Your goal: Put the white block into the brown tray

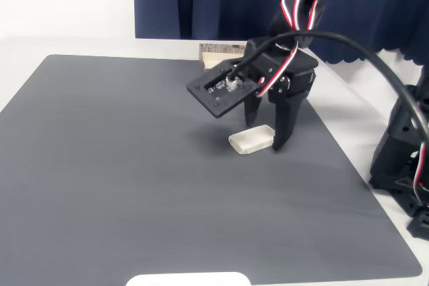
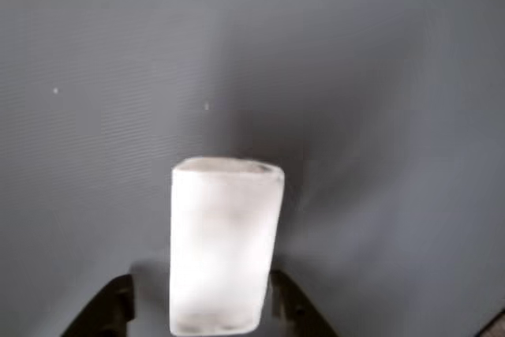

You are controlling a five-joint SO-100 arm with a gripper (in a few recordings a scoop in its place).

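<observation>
The white block (image 1: 251,140) lies flat on the dark grey mat (image 1: 120,165), right of centre in the fixed view, and in the wrist view (image 2: 225,242) it sits lengthwise between my two fingers. My gripper (image 1: 267,135) is lowered over it with jaws spread — one finger (image 1: 283,125) at the block's right end, the other behind it — not yet clamped, and whether either pad touches I cannot tell. The brown tray (image 1: 220,52) sits at the mat's far edge, mostly hidden behind my arm — well apart from the block.
</observation>
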